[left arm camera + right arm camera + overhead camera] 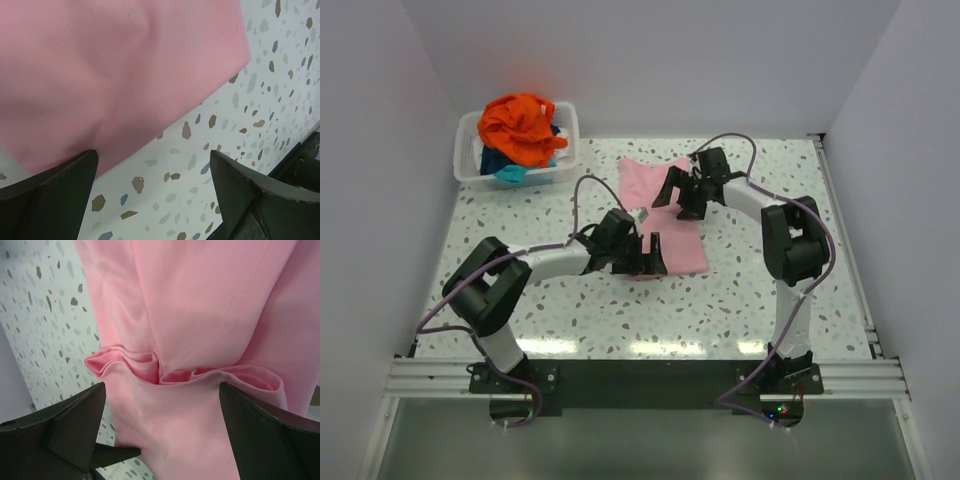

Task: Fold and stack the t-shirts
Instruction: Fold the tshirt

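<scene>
One light pink short-sleeved cloth t-shirt [665, 215] lies on the white speckled tabletop [520, 230], about the middle and reaching toward the far edge. It is laid out low but is not square. The right wrist view shows a bunched ridge of cloth running across it. The left wrist view shows one of its corners with a straight edge and bare tabletop beside it.

One bright orange cloth t-shirt [520, 125] is crumpled and heaped on top of the white rectangular plastic bin [468, 152] at the far left corner of the tabletop. Teal cloth [510, 172] shows beneath it on the bin's near side. A sliver of dark blue cloth [558, 131] shows at the right of the heap.

Two black two-finger grippers, both over the pink t-shirt:
- Left gripper [648, 252] is at the shirt's near edge with its jaws spread wide and nothing between them. One finger overlaps the cloth edge and the other is over bare tabletop. Contact with the cloth cannot be told.
- Right gripper [682, 195] is over the shirt's far part with its jaws spread wide, straddling the bunched ridge and gripping nothing.
</scene>
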{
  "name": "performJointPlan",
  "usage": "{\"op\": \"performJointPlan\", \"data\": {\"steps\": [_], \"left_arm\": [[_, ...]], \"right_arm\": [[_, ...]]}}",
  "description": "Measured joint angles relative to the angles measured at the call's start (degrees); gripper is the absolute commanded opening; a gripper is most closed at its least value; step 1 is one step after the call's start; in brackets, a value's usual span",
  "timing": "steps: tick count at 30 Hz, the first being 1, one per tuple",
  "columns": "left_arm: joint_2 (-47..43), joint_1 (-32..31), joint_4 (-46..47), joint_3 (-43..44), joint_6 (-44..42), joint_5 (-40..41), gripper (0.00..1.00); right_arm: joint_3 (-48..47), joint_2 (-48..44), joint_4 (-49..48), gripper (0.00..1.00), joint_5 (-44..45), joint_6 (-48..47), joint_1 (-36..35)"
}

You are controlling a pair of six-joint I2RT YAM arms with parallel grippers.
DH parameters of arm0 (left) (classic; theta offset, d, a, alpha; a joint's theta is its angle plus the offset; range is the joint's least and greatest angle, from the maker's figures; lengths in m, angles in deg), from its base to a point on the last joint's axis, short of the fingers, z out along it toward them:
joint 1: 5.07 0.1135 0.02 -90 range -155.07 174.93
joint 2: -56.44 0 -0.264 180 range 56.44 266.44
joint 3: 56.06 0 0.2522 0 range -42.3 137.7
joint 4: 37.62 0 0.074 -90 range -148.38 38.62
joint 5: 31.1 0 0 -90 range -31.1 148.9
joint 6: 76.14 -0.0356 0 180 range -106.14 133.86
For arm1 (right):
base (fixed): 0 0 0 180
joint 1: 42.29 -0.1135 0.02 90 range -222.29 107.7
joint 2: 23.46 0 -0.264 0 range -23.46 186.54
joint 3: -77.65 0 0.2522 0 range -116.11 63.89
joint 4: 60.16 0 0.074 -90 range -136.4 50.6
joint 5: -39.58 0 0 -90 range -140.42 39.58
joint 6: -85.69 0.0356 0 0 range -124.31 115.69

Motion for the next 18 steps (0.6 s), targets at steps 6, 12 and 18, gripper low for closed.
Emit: {"op": "performJointPlan", "data": {"steps": [6,12,18], "left_arm": [[-1.3,0.0,2.9,-2.4,0.0,0.0,1.00],[-3.3,0.0,-0.1,-2.6,0.0,0.5,1.00],[-13.9,0.0,-3.5,-4.5,0.0,2.6,1.00]], "right_arm": [[-3.0,2.7,1.4,0.99,1.8,-0.6,0.0],[-5.1,1.7,5.5,0.99,4.5,-2.7,0.1],[3.8,-14.0,6.4,0.99,6.5,-4.3,0.3]]}}
